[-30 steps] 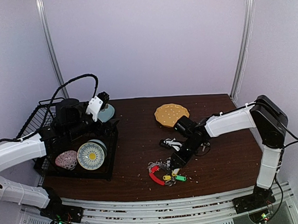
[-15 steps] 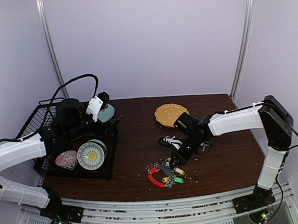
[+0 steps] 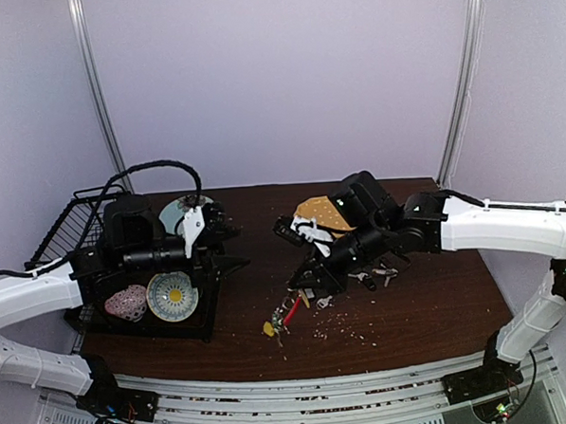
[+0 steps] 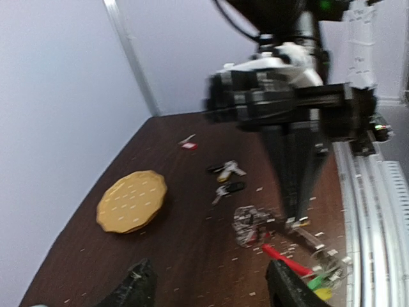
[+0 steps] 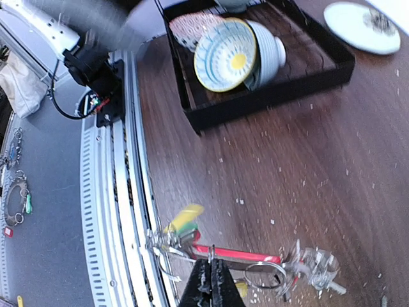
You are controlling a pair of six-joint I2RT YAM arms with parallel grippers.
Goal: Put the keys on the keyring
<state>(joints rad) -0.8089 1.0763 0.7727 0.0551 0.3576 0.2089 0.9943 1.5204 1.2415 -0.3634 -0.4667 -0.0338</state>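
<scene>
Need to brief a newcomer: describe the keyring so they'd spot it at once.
On the dark table, look near the front edge, right of the black dish rack. At the tip of the right pincer is the keyring: a silvery chain-like loop which, unlike the loose keys nearby, has a red curved section and a yellow tag.

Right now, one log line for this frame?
right tool: shut on silvery chain keyring with red curved section | left tool: open, empty | small silver keys: loose on brown table
</scene>
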